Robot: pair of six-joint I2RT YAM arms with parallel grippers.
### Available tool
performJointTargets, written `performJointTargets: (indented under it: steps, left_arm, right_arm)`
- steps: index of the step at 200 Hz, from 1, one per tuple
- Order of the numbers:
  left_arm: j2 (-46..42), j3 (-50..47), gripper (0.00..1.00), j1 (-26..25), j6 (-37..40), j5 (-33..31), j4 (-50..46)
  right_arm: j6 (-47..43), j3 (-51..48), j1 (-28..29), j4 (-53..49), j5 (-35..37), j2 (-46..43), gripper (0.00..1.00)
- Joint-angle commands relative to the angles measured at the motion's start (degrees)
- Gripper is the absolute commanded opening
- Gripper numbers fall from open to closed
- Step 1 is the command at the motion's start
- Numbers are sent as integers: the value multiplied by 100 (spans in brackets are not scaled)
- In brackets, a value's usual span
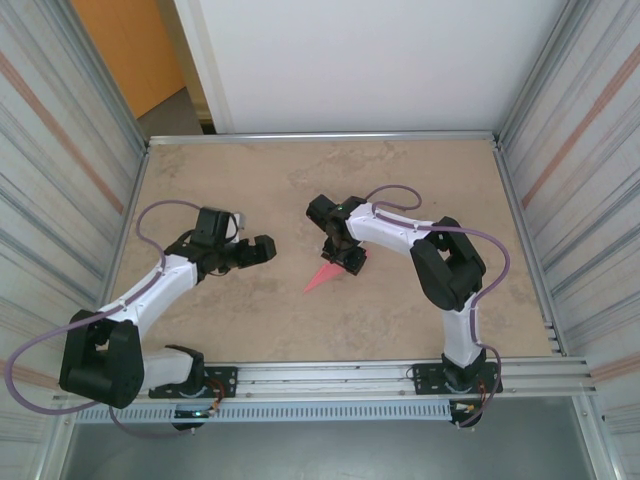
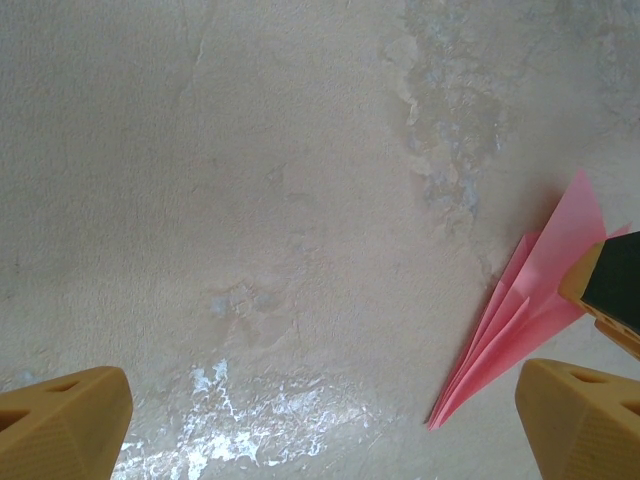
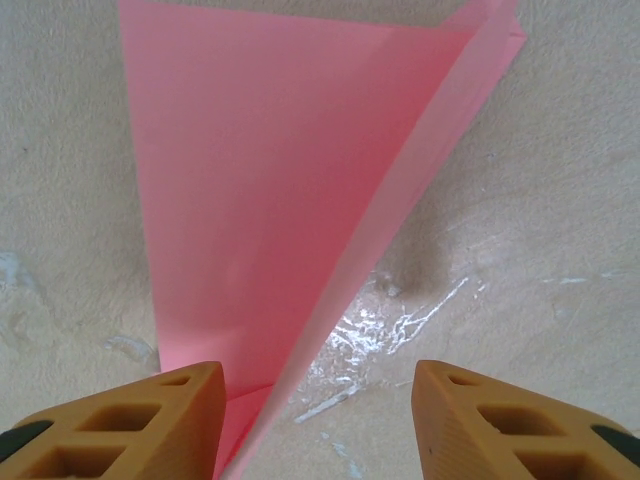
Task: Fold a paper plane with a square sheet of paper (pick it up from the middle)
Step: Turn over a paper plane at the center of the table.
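The square sheet of paper is folded into a narrow pink paper plane (image 1: 325,277) with fanned creases, lying on the table with its point toward the near left. My right gripper (image 1: 345,262) hovers low over its wide end. In the right wrist view the paper plane (image 3: 270,200) has one wing standing up between the fingers of my right gripper (image 3: 320,420), close to the left finger. The jaws stand apart and do not pinch it. My left gripper (image 1: 262,248) is open to the left of the plane with nothing between its fingers. The left wrist view shows the plane (image 2: 530,310) to the right of the left gripper (image 2: 325,430).
The beige stone-patterned table (image 1: 250,180) is fenced by metal walls on the left, right and back. A rail (image 1: 330,378) with both arm bases runs along the near edge. One right gripper finger (image 2: 610,290) shows in the left wrist view, resting on the plane.
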Motion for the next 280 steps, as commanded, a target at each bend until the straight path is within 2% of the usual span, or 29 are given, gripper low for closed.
performJointTargets:
  steps: [1,22,78,109,127,140,159,182,209,238,280]
  left_arm:
    - [1,-56,99,42,72,105,73]
    - [3,-38,99,41,76,99,55]
    - [-20,-48,99,58,15,68,39]
    - [-59,-51,99,165,-84,162,77]
    - [-86,-95,99,322,-216,361,202]
    - [-102,-166,99,478,-357,586,376]
    - [-97,-301,99,706,-646,974,753]
    - [-1,-284,98,770,-847,1272,1041]
    - [323,-172,96,770,-989,1616,1197]
    - [698,-166,90,730,-1234,1870,1499]
    - [1127,-55,82,347,-1361,1708,1549]
  right_arm:
    - [326,47,52,-239,-12,-120,48]
    - [379,-22,48,-201,18,-186,42]
    - [307,-90,51,-90,156,-301,10]
    - [-116,82,56,-124,558,-557,4]
    - [-907,250,29,215,461,-669,3]
    - [-1693,285,11,662,98,-752,1]
    - [-2328,26,-60,1571,-646,-892,1]
    - [-2608,-557,-260,2854,-1826,-995,1]
    - [-2859,-1100,-431,3747,-2547,-1032,2]
    - [-2948,-1668,-690,4350,-3109,-895,3]
    - [-3054,-2409,-985,4930,-3358,-854,4]
